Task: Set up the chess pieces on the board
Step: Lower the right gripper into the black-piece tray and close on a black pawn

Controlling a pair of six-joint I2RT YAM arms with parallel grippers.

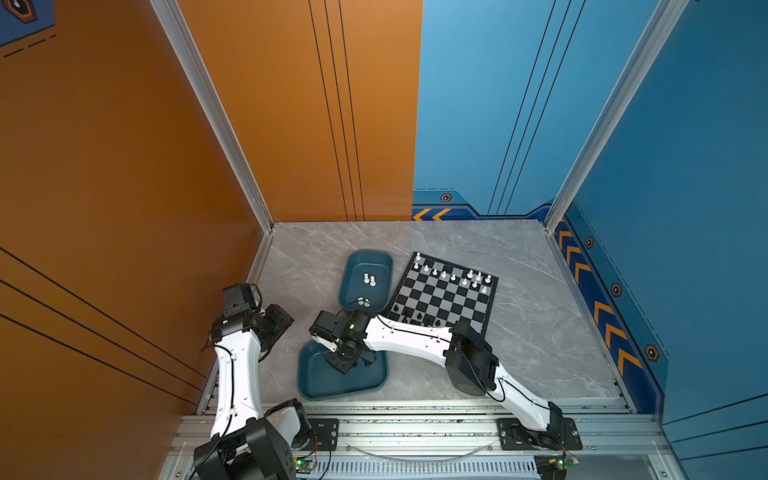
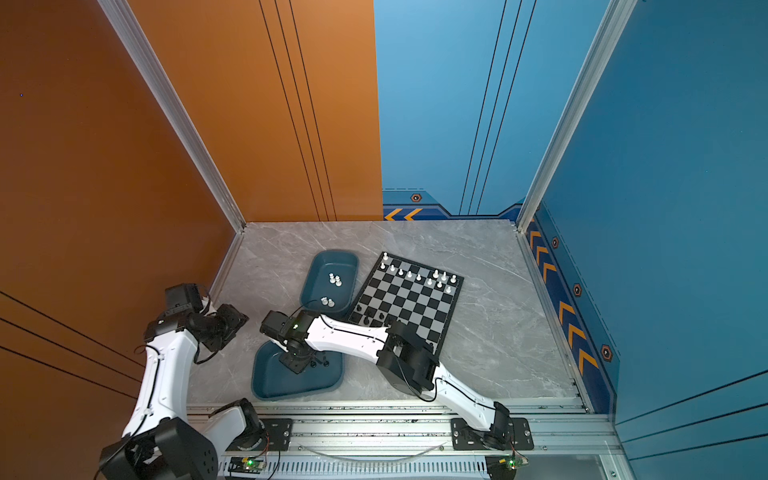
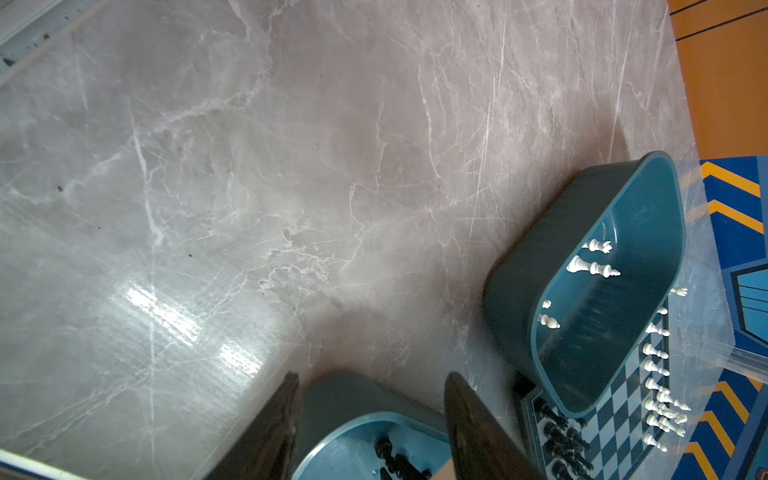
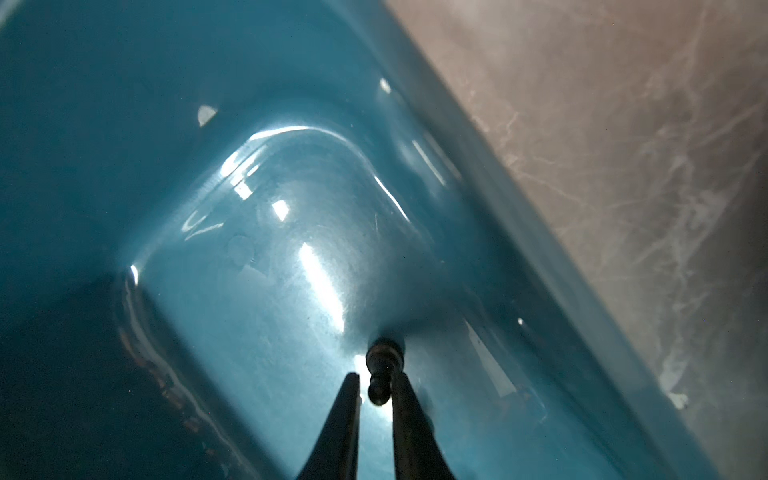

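Jaws of the right gripper [image 4: 377,375] stand close around a black piece [image 4: 384,353] in the near tray [image 4: 249,291]; clamped or not, cannot tell. Left gripper [image 3: 372,376] hangs open.

White chess pieces [image 1: 444,274] stand along the board's [image 1: 446,301] far edge.

The flat square chequered chessboard [image 1: 446,297] is lying right of the far teal plastic tray [image 1: 353,258] holding white plastic chessmen [image 1: 369,280], with the near teal plastic tray [image 1: 322,386], holding black plastic chessmen [image 3: 395,459], sitting before that tray.
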